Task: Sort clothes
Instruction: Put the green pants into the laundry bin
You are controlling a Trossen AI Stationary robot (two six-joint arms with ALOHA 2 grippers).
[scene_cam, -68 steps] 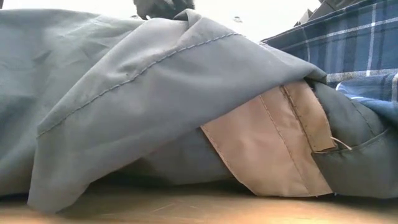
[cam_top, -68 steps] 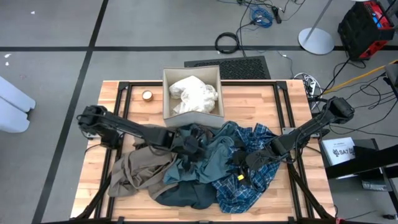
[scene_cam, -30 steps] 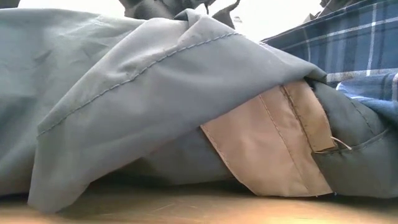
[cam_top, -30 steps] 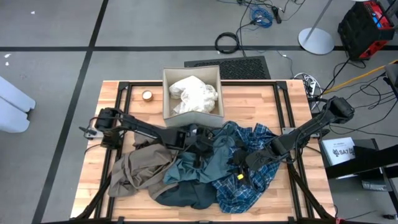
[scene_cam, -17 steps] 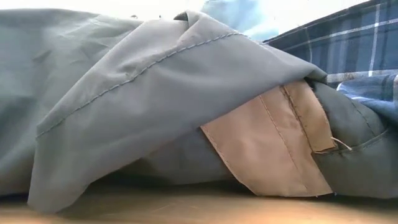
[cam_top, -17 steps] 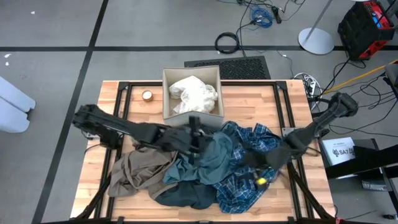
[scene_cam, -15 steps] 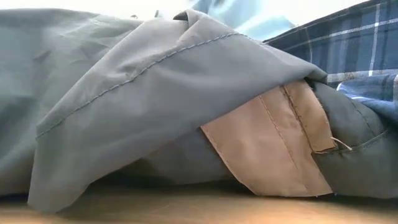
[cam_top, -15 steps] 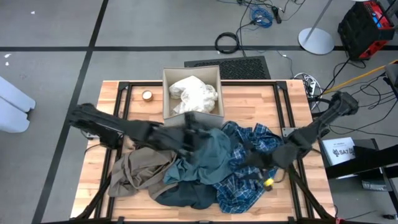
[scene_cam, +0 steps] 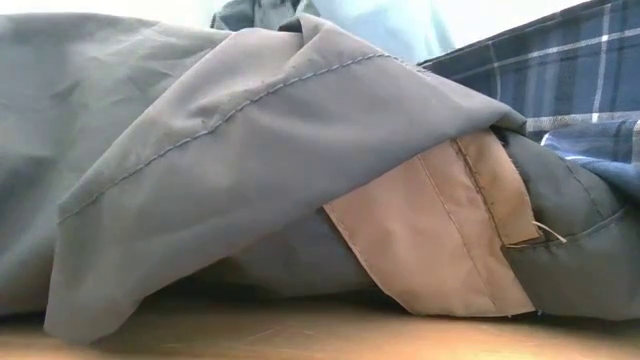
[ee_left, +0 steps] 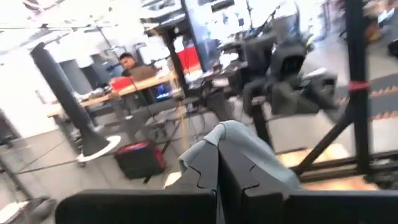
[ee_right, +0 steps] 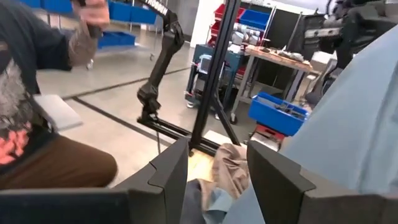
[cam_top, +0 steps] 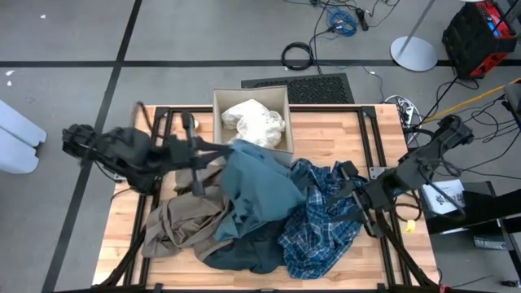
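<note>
While my left gripper (cam_top: 221, 151) is clamped on a corner of the teal-grey shirt (cam_top: 256, 191), that cloth stretches up from the pile toward the beige fabric box (cam_top: 218, 130), beside its front wall. Cream-white pieces (cam_top: 254, 122) lie inside the box. Spread in front of the box are the tan-brown garment (cam_top: 181, 224), the dark slate one (cam_top: 244, 252) and the blue plaid shirt (cam_top: 321, 220). My right gripper (cam_top: 346, 177) hangs over the plaid shirt, fingers (ee_right: 171, 168) apart, holding nothing.

Teal-grey shirt (cam_top: 259, 185) pinched in left claw (cam_top: 195, 146), draped right of it over tan garment (cam_top: 183, 220), slate piece (cam_top: 244, 254); plaid shirt (cam_top: 321, 224) beside right claw (cam_top: 346, 189).
</note>
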